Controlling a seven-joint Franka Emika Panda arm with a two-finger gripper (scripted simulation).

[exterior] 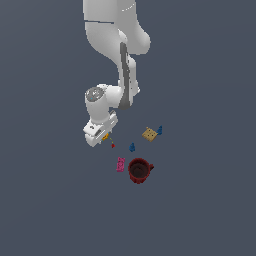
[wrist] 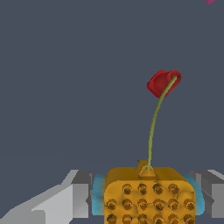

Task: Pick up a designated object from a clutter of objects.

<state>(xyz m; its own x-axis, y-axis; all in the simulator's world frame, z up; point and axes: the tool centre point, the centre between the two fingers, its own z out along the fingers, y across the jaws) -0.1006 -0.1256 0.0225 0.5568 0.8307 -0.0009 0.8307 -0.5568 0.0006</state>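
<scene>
The fingers (wrist: 74, 197) stand on either side of the orange piece (wrist: 148, 194), one against each teal edge, so they look to be pinching it; whether it bears real load yet cannot be told from the wrist view. The waffle-like top faces the wrist camera, and from its far edge a thin string (wrist: 153, 131) curves away to a small red bit (wrist: 162, 82).

In the exterior view the gripper (exterior: 100, 134) is low over the grey worktop (exterior: 200, 215), with only a sliver of orange showing under it and the red bit just beside it, toward the rest of the clutter. Further out lie a blue bit (exterior: 132, 147), then the pink block (exterior: 120, 164) touching or nearly touching the dark red mug (exterior: 139, 170), and beyond those the tan square (exterior: 149, 134) with a second blue bit (exterior: 159, 130) at its side.

The step in hand seems to be the grasp itself. Next would be a straight lift, keeping the pinch firm and letting the string trail free, well apart from the mug.
</scene>
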